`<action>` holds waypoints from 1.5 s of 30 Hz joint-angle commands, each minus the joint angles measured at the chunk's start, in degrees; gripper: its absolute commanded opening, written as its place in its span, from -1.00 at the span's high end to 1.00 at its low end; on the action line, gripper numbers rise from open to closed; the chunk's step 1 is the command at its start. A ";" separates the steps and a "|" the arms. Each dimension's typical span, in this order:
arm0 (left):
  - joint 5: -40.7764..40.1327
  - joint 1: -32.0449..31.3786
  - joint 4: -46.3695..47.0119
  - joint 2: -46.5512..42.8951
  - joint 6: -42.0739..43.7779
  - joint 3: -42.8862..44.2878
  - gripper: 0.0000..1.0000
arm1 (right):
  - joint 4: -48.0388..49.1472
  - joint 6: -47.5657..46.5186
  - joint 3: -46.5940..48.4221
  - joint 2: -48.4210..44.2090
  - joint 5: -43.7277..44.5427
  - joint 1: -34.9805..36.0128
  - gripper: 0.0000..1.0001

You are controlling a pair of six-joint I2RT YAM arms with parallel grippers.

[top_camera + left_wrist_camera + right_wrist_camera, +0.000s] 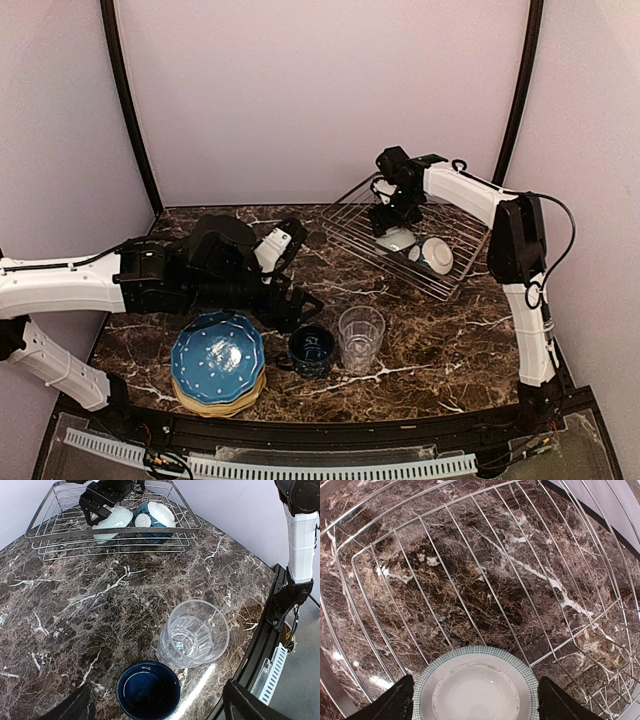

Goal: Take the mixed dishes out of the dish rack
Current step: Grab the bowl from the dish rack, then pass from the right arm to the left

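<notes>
Your right gripper hangs inside the low silver wire dish rack, its fingers spread to either side of a round white glazed bowl with a pale teal rim. The bowl sits straight below the wrist and has no long axis. Whether the pads press it, you cannot tell. Just beside it leans a second white bowl, dark blue outside. Your left gripper, splayed and empty, hovers well apart over the navy mug and the ribbed clear glass tumbler.
</notes>
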 commanded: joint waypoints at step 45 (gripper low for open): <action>33.56 16.41 42.47 6.14 -34.17 -3.13 -0.81 | 78.15 32.02 -59.04 -38.70 -38.19 -12.78 0.90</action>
